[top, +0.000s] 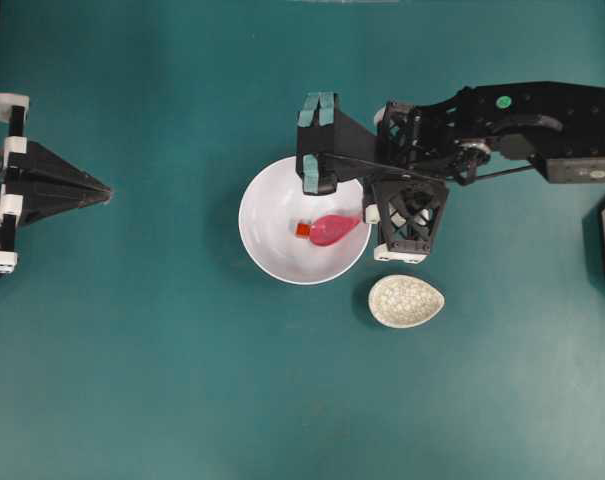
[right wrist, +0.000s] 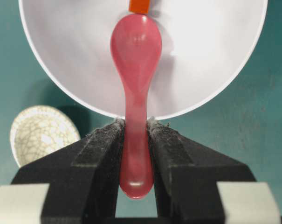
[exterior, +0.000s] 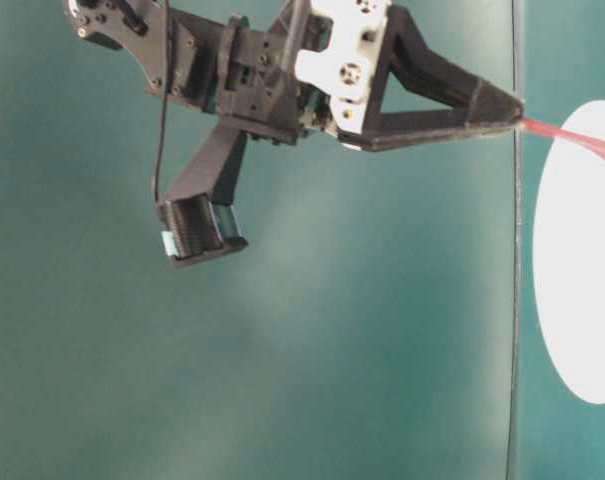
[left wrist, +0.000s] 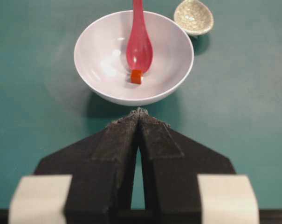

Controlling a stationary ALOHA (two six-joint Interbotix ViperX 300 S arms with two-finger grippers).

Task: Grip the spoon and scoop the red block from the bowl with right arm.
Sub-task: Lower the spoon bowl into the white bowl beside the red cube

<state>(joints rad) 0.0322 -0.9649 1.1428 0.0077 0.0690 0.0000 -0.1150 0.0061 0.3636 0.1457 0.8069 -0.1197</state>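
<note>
The white bowl [top: 267, 245] sits mid-table. In it lies the small red block [top: 303, 229], touching the tip of the pink spoon [top: 332, 229]. The spoon's scoop rests low inside the bowl and its handle runs out over the right rim. My right gripper [top: 365, 218] is shut on that handle, just outside the rim. In the right wrist view the handle of the spoon [right wrist: 136, 51] is pinched between the fingertips of the right gripper [right wrist: 136, 123], and the block [right wrist: 140, 5] lies just past the scoop. My left gripper [left wrist: 139, 112] is shut and holds nothing, short of the bowl [left wrist: 85, 70].
A speckled grey-white spoon rest [top: 407, 301] lies on the green table just right of and below the bowl. The left gripper [top: 107, 190] is parked at the far left edge. Black frame parts stand at the right edge.
</note>
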